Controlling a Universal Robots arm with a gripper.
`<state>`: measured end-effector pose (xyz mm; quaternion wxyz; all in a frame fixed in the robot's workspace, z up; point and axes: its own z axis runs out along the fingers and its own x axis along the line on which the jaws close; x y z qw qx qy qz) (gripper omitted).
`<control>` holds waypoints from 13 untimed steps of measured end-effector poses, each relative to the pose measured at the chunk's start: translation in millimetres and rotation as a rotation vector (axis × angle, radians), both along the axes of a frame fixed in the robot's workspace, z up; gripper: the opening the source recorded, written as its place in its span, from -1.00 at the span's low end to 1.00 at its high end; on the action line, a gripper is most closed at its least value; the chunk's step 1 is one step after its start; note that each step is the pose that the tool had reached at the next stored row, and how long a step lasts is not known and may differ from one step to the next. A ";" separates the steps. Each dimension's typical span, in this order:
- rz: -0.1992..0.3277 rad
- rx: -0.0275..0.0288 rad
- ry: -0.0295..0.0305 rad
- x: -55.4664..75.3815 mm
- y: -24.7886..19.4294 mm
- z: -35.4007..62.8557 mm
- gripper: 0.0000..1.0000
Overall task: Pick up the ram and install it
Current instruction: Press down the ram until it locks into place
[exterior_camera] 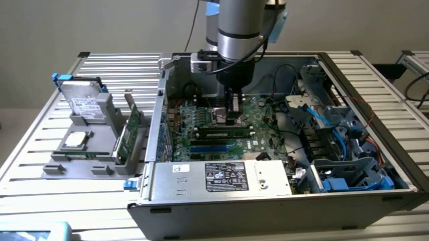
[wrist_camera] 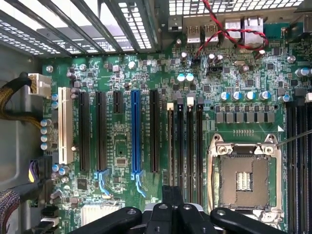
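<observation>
From where I stand, the exterior view shows the arm reaching straight down into the open computer case (exterior_camera: 282, 201), which lies on its side on a slatted metal table (exterior_camera: 40, 150) so that the motherboard (exterior_camera: 201, 123) faces upward and can be reached from above. The gripper (exterior_camera: 232, 118) hangs just over the board with its fingers drawn together; I see nothing clasped between them. Directly below and a touch toward the power supply (exterior_camera: 221, 178) lies the ram (exterior_camera: 225, 134), a long dark-chipped stick already standing in a memory slot, with a blue expansion slot bare a little further off. The fingertips seem to be touching or just above its upper edge, which to my eye suits pressing it home rather than carrying it. On the exterior view's left, outside the case, a grey holder (exterior_camera: 87, 150) keeps a hard drive (exterior_camera: 82, 103) and a green expansion card (exterior_camera: 132, 128) upright. In the wrist view, the camera looks down the closed black fingers (wrist_camera: 171, 214) onto the board: the row of memory slots (wrist_camera: 185, 146) runs right under the fingertips, the empty processor socket (wrist_camera: 243, 175) sits just beside them, and a blue expansion slot (wrist_camera: 135, 131) lies further off. I cannot tell the stick from the slots here, so I judge it lies beneath the fingers.
</observation>
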<state>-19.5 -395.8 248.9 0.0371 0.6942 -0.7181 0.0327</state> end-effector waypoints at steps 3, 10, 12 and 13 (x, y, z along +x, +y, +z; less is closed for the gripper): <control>0.000 0.0000 0.0002 0.4 -0.1 0.0 -0.79; 0.000 0.0000 0.0002 0.4 -0.9 0.0 -0.79; -0.002 0.0000 0.0002 0.4 -1.1 0.0 -0.79; -0.012 -0.0001 0.0003 0.5 -1.1 0.0 -0.79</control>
